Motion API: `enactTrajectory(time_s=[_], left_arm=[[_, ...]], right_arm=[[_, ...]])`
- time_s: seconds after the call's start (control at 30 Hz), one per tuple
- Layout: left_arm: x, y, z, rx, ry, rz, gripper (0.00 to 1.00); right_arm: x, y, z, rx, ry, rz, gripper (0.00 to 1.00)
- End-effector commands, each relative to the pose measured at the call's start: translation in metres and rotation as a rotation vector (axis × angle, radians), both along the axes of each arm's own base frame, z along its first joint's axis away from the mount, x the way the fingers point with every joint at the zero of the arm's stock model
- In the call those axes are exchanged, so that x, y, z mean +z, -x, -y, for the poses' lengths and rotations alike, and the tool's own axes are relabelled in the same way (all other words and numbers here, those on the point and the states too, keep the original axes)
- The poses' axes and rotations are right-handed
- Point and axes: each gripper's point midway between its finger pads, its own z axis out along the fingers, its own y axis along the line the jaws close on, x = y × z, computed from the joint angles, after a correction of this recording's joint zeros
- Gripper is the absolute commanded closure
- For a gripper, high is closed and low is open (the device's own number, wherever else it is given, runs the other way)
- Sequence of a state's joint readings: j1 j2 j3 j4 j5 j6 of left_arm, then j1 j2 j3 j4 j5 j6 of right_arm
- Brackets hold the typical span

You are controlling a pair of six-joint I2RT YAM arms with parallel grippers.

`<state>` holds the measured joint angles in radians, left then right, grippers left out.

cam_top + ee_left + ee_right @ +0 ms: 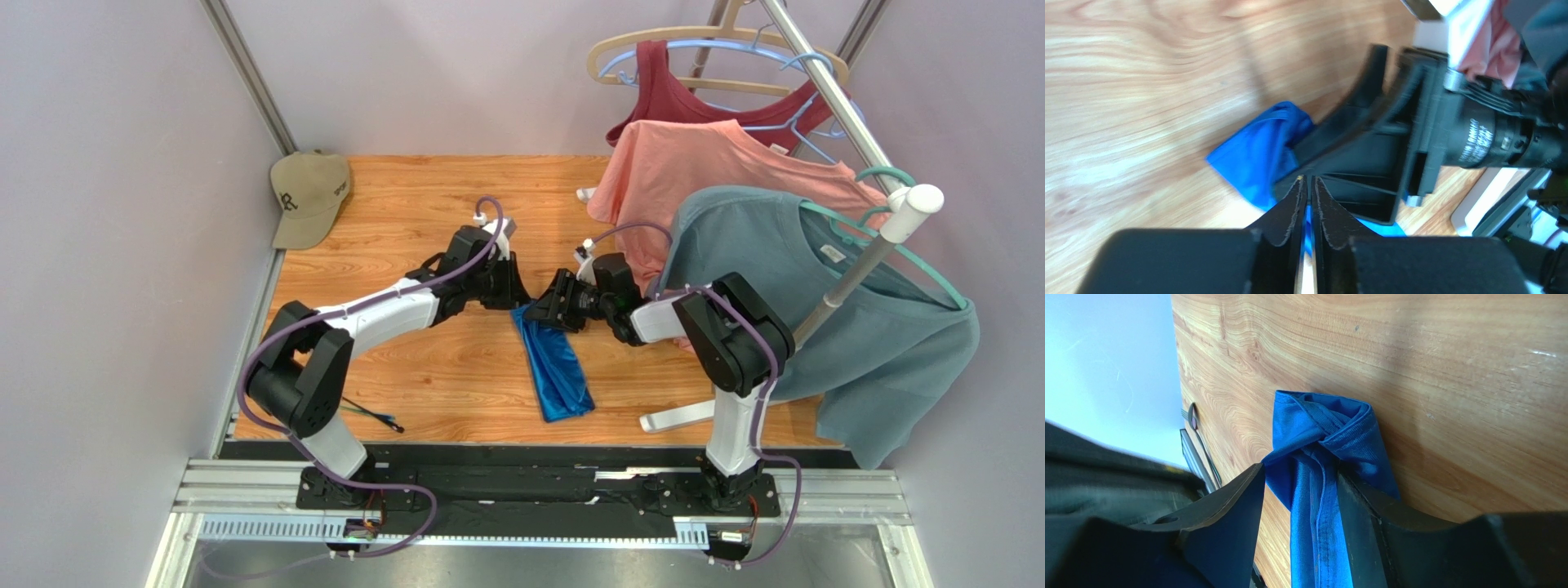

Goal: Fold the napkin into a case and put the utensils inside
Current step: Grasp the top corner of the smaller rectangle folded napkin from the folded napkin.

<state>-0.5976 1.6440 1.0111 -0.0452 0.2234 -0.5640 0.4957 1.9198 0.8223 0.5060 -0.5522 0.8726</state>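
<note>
The royal-blue napkin (pixel 555 368) lies on the wooden table as a narrow, long folded strip, its far end bunched where both grippers meet. My right gripper (pixel 1300 471) is open astride that end (pixel 1315 435); one finger (pixel 1355 502) touches the cloth, the other stands clear. My left gripper (pixel 1308 179) faces it from the left, its fingers a narrow slit apart with nothing between them and the blue cloth (pixel 1257 153) just beyond. The utensils (pixel 374 419), thin dark sticks with a blue tip, lie by the left arm's base.
A tan cap (pixel 309 196) sits at the table's far left corner. A clothes rack on the right holds a red tank top (pixel 687 104), a pink T-shirt (pixel 724 184) and a teal-grey T-shirt (pixel 859 331); its white foot (pixel 675 420) rests near the napkin.
</note>
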Motion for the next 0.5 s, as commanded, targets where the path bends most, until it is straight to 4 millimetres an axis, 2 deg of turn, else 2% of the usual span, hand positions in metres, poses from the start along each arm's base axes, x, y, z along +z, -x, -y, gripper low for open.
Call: enactTrajectory(time_s=[0.0, 0.13, 0.3, 0.47], left_arm=[[0.007, -0.011, -0.021, 0.085, 0.043, -0.001, 0.90], [-0.010, -0.006, -0.029, 0.085, 0.035, -0.045, 0.96], [-0.015, -0.005, -0.017, 0.053, 0.091, -0.059, 0.98], [-0.020, 0.001, -0.007, 0.014, 0.118, -0.080, 0.99]], right_arm=[[-0.006, 0.008, 0.011, 0.018, 0.064, -0.012, 0.46], [-0.003, 0.009, 0.016, 0.009, 0.089, -0.026, 0.46], [-0.001, 0.010, 0.022, -0.001, 0.133, -0.016, 0.48], [0.010, 0.012, 0.028, -0.013, 0.159, 0.016, 0.55]])
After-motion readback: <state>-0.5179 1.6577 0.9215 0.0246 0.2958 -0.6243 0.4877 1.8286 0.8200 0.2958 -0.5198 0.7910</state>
